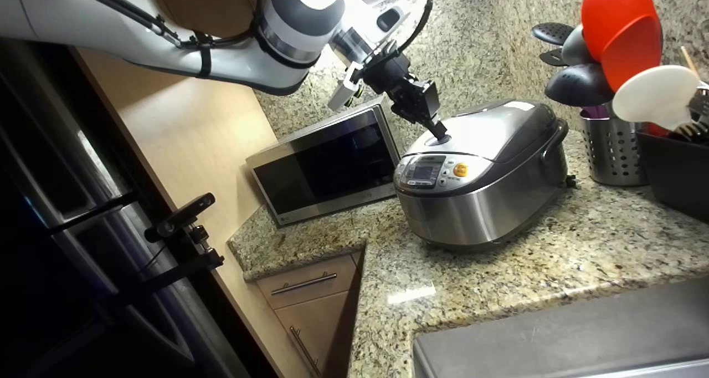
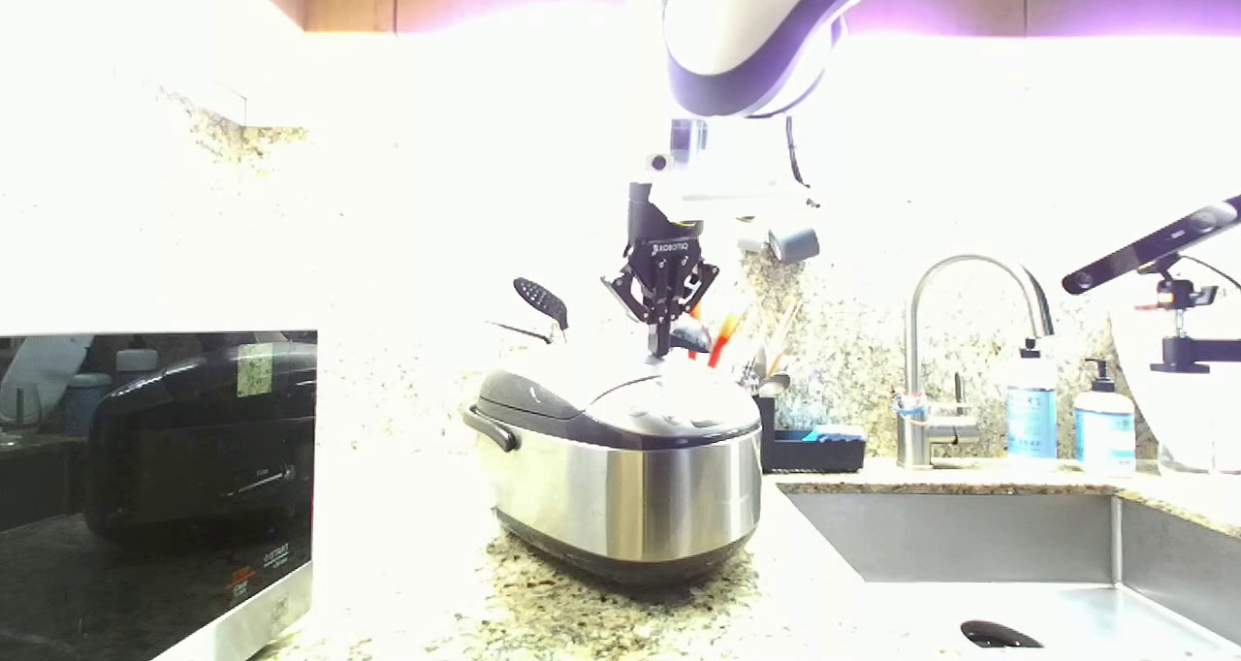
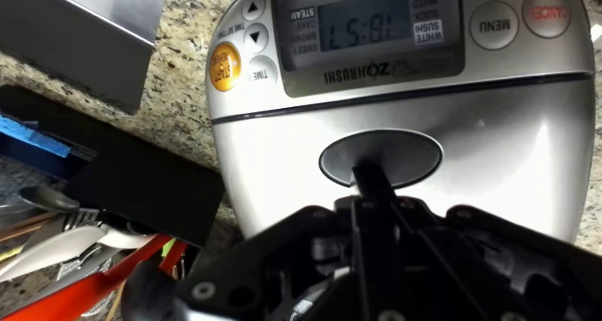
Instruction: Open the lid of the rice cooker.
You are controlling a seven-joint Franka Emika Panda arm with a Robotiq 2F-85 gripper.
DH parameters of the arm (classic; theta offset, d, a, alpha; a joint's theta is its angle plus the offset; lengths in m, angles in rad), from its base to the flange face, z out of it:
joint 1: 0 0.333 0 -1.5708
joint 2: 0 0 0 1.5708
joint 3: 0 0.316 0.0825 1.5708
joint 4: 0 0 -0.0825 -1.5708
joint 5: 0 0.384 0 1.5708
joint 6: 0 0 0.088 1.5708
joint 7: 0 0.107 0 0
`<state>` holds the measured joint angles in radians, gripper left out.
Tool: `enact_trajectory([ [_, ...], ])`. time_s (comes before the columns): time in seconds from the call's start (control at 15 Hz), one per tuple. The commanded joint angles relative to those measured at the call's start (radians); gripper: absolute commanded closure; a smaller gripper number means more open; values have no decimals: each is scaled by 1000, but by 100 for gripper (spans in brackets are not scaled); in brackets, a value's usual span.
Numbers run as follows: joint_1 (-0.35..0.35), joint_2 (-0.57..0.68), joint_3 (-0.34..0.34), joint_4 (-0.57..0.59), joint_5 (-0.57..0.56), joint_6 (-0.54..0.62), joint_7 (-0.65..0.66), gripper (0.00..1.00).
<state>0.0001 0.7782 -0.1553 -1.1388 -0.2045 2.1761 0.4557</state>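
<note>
The rice cooker (image 1: 471,220) stands on the granite counter and shows in both exterior views (image 2: 630,506). Its domed silver-grey lid (image 1: 487,128) is closed; it also shows in the wrist view (image 3: 277,156). The lid's inner face is hidden. A dark oval button (image 3: 409,154) sits on the lid behind the control panel (image 3: 367,34). My gripper (image 1: 439,134) points down with its fingertips together and nothing visible between them. In the wrist view the fingertips (image 3: 374,177) are over the button's rear edge. They appear to touch the button; I cannot tell whether it is pressed.
A microwave (image 1: 327,162) stands beside the cooker. On its other side are a perforated metal utensil holder (image 1: 612,151) and a black caddy (image 1: 676,173) with tall utensils. A sink (image 2: 960,535) with a faucet (image 2: 911,370) and soap bottles (image 2: 1031,409) lies beyond.
</note>
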Motion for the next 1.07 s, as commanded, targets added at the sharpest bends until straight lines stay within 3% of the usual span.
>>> enact_trajectory([
  [0.0, 18, 40, -20, 77, 15, -72, 16, 100],
  [0.67, 27, 109, -38, 172, 2, -156, 28, 100],
  [1.0, 41, -13, -46, 92, -12, -134, 15, 100],
])
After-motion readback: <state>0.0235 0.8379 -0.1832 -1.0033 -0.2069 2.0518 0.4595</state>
